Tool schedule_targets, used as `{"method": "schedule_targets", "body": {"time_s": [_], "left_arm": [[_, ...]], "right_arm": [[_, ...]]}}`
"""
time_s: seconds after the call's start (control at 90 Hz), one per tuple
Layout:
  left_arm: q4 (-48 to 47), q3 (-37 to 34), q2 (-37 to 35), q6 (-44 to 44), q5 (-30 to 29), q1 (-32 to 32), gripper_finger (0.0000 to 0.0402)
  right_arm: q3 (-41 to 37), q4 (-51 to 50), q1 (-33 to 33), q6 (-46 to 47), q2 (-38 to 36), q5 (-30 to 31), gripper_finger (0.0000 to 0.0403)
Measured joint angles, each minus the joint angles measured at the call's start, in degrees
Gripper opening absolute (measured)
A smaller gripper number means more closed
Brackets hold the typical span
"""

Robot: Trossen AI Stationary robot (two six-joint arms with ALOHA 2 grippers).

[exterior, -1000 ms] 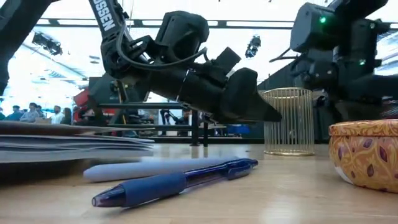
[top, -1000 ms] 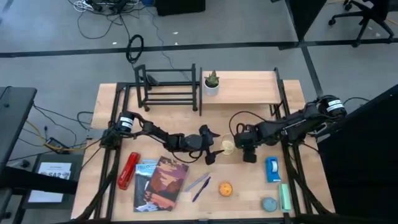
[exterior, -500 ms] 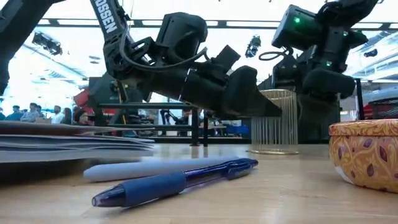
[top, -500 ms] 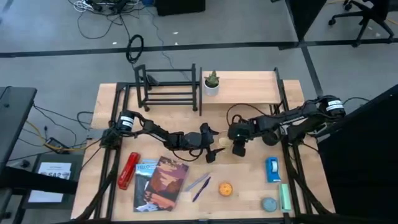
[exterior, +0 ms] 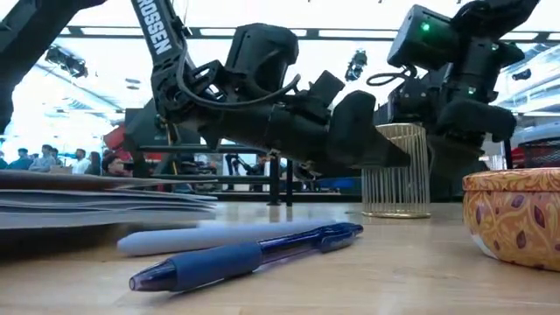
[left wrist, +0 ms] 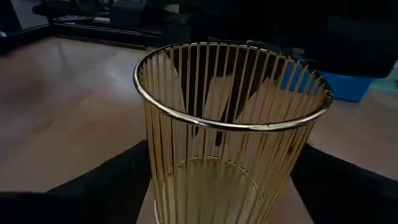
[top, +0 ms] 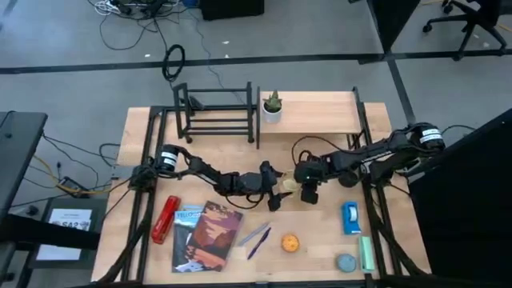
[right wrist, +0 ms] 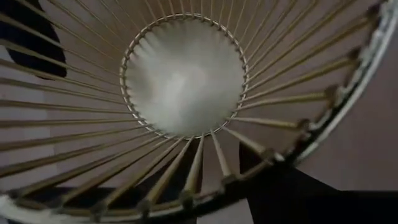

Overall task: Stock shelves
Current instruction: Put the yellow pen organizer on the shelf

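The left claw (top: 282, 192) straddled the gold wire cup (left wrist: 230, 137), fingers wide; the right claw (top: 306, 192) was open beside it.

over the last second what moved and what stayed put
The right gripper swung toward the table's middle, closing on the gold wire cup from above. The left gripper crept closer to the cup; its fingers flank the base. The cup shifted slightly but stayed upright. The pens, magazines, tin, plant and shelves are unchanged.
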Motion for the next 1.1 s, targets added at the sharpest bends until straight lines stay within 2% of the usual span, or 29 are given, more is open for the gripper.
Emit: {"method": "schedule_targets", "body": {"time_s": [0.1,0.244,0.522,0.7,0.889,0.989,1.1], "left_arm": [[-0.57,0.08,0.0,0.07,0.35,-0.04,0.0274],[-0.61,0.3,0.0,0.78,0.46,-0.24,0.0273],[-1.09,0.3,0.0,1.63,-1.5,-0.97,0.0273],[-1.76,0.15,-1.05,1.58,-1.75,-1.46,0.0273],[-2.09,0.97,-6.07,-0.11,-3.86,-2.24,0.0273],[-4.94,4.2,-8.41,1.67,-4.97,-3.33,0.0273],[-12.85,11.63,-10.11,6.63,-5.52,-4.15,0.0273]], "right_arm": [[0.0,-0.3,1.34,1.65,-0.05,0.19,0.0079],[0.11,-2.47,3.06,6.54,-0.2,0.41,0.0078],[0.15,-12.84,9.37,16.21,-2.93,0.17,0.0078],[0.11,-18.44,14.79,23.38,-9.04,0.54,0.0078],[0.09,-20.55,20.96,30.38,-17.74,2.94,0.0078],[0.09,-20.44,23.82,32.64,-22.85,5.01,0.0078],[0.09,-20.48,26.35,34.36,-28.95,6.94,0.0078]]}}
